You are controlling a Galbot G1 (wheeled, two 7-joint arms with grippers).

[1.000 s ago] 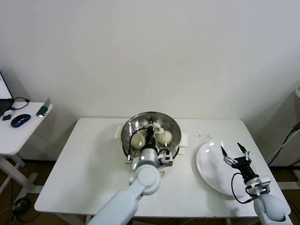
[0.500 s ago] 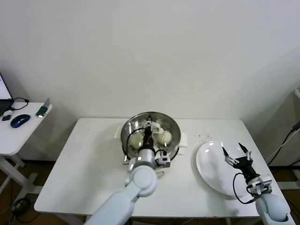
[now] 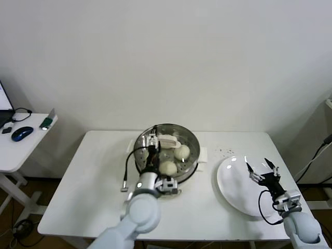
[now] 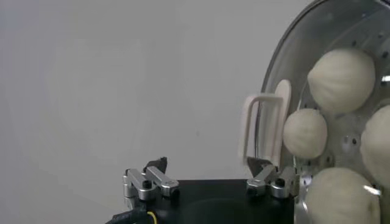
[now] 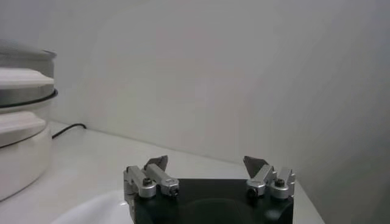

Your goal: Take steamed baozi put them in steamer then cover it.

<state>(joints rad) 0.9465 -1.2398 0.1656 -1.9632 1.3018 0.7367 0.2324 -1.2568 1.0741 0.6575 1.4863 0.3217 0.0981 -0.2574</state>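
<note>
The steamer [image 3: 141, 150] stands at the back middle of the white table. Cream-white baozi [image 3: 181, 151] lie on its perforated tray; the left wrist view shows several [image 4: 341, 79]. The cover's white oblong handle [image 3: 167, 140] shows over the pot's middle and in the left wrist view [image 4: 263, 125]. I cannot tell whether the glass lies flat on the rim. My left gripper [image 3: 151, 142] is open and empty just left of that handle [image 4: 206, 164]. My right gripper [image 3: 262, 172] is open and empty above the white plate [image 5: 206, 161].
An empty flat white plate [image 3: 233, 184] lies at the front right. The steamer's white base shows far off in the right wrist view [image 5: 18, 152]. A black cable [image 3: 126, 168] hangs from my left arm. A side desk with a mouse [image 3: 23, 133] stands at the far left.
My left gripper has come off the cover's handle and moved left, open. A baozi at the pot's front, earlier behind the arm, now shows. My right gripper has barely moved.
</note>
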